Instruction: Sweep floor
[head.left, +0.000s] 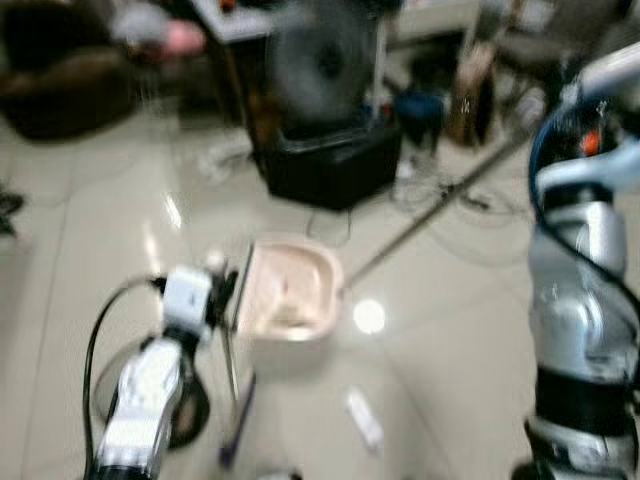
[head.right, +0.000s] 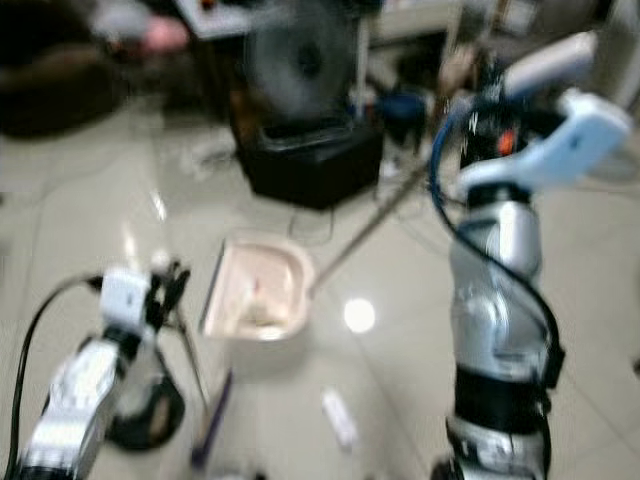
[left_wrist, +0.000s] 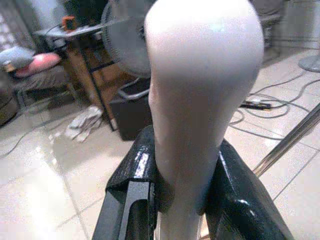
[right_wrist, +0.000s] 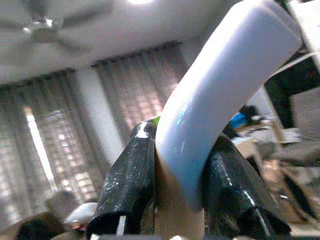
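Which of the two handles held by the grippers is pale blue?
The curved plastic handle in the right gripper is pale blue; the rounded handle in the left gripper is pinkish white.

Both head views are coming out pretty smeared with motion blur, edges are ghosting everywhere and the fan (head.left: 322, 62) at the back is just reading as a dark smudge. The room is looking evenly bright, with overhead light bouncing off the glossy floor tiles (head.left: 470, 330) as a round white hotspot (head.left: 369, 316) and some streaky glare further left. The left wrist view is looking sharper in the background, but the pale handle (left_wrist: 202, 95) up close is going soft and glowing. In the right wrist view, daylight is coming through the curtains (right_wrist: 60, 140) and washing out the windows, with everything slightly hazy.
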